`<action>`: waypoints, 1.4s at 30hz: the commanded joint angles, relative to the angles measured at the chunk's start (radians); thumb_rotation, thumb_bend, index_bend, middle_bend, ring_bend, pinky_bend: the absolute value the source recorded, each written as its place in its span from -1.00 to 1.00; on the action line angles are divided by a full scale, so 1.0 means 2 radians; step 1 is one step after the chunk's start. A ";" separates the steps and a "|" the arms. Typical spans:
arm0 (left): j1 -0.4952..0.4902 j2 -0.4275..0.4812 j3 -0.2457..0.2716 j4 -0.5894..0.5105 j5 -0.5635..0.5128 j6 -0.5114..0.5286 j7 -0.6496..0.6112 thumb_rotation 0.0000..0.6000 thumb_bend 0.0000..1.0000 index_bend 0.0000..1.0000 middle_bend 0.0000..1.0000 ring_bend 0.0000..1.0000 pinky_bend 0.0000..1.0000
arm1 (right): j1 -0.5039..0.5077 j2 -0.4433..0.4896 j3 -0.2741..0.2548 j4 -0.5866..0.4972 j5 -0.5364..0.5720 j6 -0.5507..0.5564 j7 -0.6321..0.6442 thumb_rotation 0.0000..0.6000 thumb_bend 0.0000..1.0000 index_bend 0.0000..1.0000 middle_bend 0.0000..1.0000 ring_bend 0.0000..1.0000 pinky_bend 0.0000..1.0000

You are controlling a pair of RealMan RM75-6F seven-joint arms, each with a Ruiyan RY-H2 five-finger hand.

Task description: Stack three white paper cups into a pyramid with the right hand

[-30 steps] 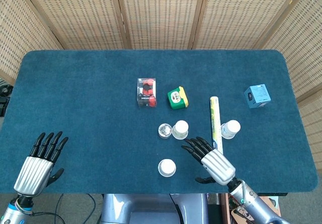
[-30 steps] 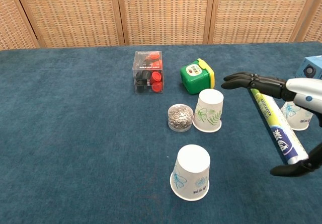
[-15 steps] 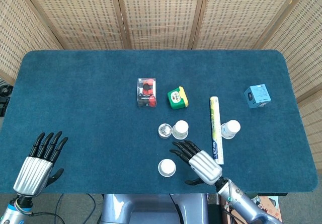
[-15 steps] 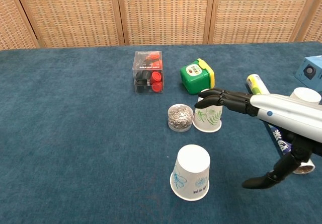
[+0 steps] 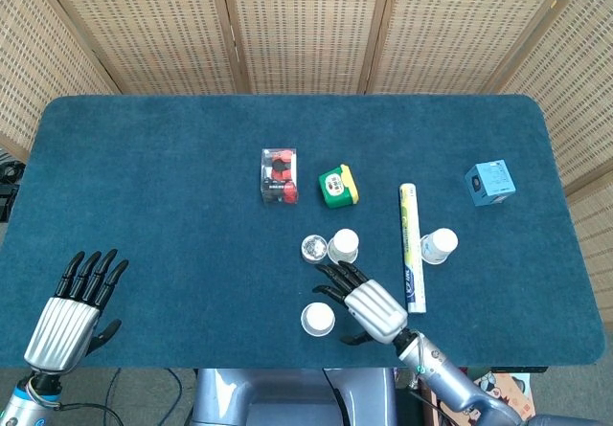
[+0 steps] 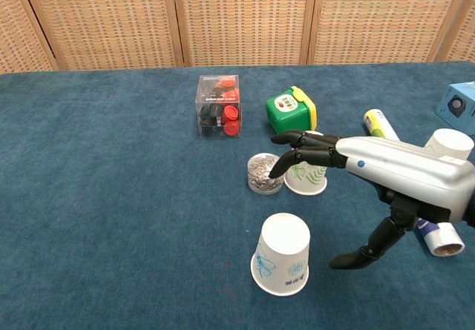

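Three white cups sit upside down on the blue tabletop [image 5: 153, 177] in the head view: near cup [image 5: 318, 319], middle cup [image 5: 343, 246], far cup [image 5: 440, 245], with the right robot hand [image 5: 362, 302] spread wide and empty between them. In the chest view, its fingertips [image 6: 286, 139] reach over the middle cup [image 6: 306, 168], so a careless sweep could tip it or knock the one dish of clips [image 6: 266, 173] beside it.
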 commanded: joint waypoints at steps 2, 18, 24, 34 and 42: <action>0.000 0.000 0.000 0.000 0.000 0.000 -0.001 1.00 -0.59 -1.00 -1.00 -1.00 -1.00 | 0.004 -0.006 0.001 0.003 0.009 -0.007 -0.005 1.00 -0.74 -0.51 -1.00 -1.00 -1.00; -0.001 0.000 0.000 0.000 -0.001 -0.002 -0.002 1.00 -0.59 -1.00 -1.00 -1.00 -1.00 | 0.021 -0.034 0.006 0.021 0.041 -0.030 -0.022 1.00 -0.74 -0.41 -1.00 -1.00 -1.00; -0.002 -0.001 0.001 0.001 -0.002 -0.004 -0.001 1.00 -0.59 -1.00 -1.00 -1.00 -1.00 | 0.024 -0.044 0.005 0.031 0.049 -0.034 -0.019 1.00 -0.74 -0.40 -1.00 -1.00 -1.00; -0.002 -0.001 0.001 0.001 -0.001 -0.004 -0.001 1.00 -0.59 -1.00 -1.00 -1.00 -1.00 | 0.029 -0.060 0.004 0.047 0.056 -0.036 -0.015 1.00 -0.74 -0.17 -1.00 -1.00 -1.00; -0.003 -0.001 0.001 0.001 -0.002 -0.005 -0.002 1.00 -0.59 -1.00 -1.00 -1.00 -1.00 | 0.029 -0.068 0.004 0.052 0.058 -0.028 -0.018 1.00 -0.74 0.07 -1.00 -1.00 -1.00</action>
